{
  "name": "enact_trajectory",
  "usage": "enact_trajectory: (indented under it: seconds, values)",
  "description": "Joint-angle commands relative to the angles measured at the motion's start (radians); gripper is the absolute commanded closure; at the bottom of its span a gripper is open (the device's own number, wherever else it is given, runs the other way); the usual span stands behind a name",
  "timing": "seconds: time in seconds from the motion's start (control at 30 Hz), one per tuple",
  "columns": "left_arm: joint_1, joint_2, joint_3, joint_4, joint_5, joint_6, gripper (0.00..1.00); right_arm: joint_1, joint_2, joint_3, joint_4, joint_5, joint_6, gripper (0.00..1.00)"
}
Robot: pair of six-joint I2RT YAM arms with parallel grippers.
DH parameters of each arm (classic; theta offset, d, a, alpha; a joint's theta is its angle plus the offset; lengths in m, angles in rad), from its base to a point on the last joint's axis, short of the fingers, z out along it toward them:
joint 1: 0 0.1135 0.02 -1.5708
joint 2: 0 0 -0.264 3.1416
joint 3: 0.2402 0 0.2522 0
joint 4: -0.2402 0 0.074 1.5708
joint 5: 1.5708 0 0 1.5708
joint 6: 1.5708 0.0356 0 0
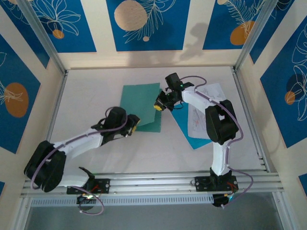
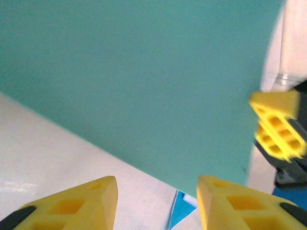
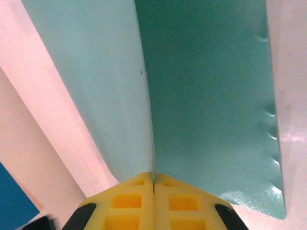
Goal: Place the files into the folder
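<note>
right jaws clamped on folder point(image 3: 206, 96) edge, left jaws apart, overhead view adds files point(image 1: 195, 119) beside it

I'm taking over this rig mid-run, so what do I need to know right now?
Left gripper: open, holding nothing, at the near edge of the folder.
Right gripper: shut on the folder's right edge, cover pinched and partly lifted.
Files: outside the folder, lying on a blue sheet to its right, under the right arm.
Done: cover gripped.
Left: open the folder, slide the files in.
</note>
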Motion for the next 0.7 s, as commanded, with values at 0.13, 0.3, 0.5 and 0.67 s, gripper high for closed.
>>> enact_trajectory:
  seconds: [0.13, 0.3, 0.5, 0.67]
  values:
    - [-0.053, 0.141, 0.469, -0.629, -0.043, 0.741, 0.51, 0.007, -0.032, 0.088, -0.134, 0.010, -0.012, 1.00]
    - [-0.172, 0.324, 0.752, -0.816, -0.190, 1.026, 0.49, 0.011, -0.011, 0.157, -0.208, 0.004, -0.027, 1.00]
    - [-0.254, 0.484, 0.921, -0.916, -0.384, 1.114, 0.47, 0.008, -0.003, 0.196, -0.226, -0.028, -0.017, 1.00]
    - [-0.281, 0.566, 1.005, -0.962, -0.553, 1.127, 0.47, 0.006, 0.001, 0.213, -0.235, -0.050, -0.015, 1.00]
